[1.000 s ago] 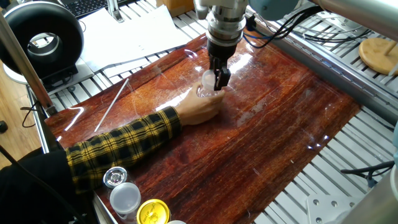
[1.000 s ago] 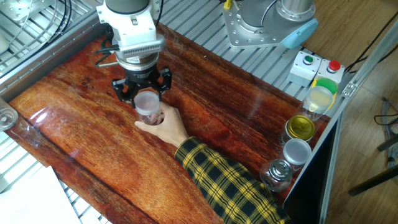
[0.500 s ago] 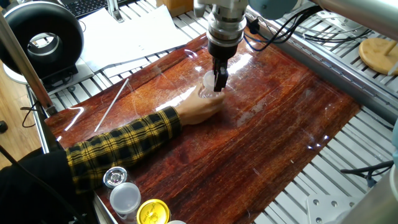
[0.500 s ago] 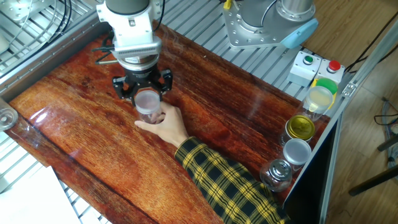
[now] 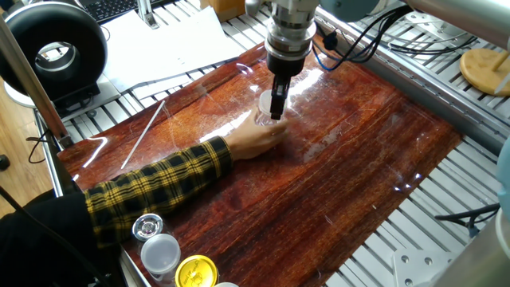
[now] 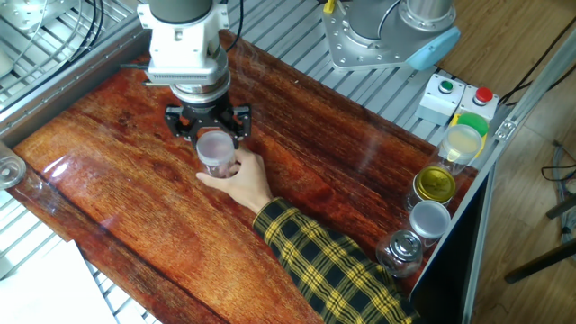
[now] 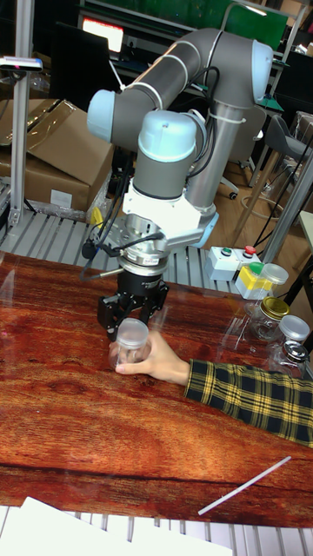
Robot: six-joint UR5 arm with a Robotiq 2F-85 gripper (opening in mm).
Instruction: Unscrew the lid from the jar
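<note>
Glossy red wood table (image 6: 360,171) (metal rollers around); gripper (image 6: 214,144) clamped on lid (image 6: 214,142).

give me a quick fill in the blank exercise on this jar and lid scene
1. The pincer is closed around the ____ on top of the jar.
2. The jar is steadied on the table by a person's ____, which wraps its base.
3. The person's sleeve has a black and ____ plaid pattern.
4. In the tall fixed view, the jar stands ____ on the wooden table.

Missing words: lid; hand; yellow; upright
</note>
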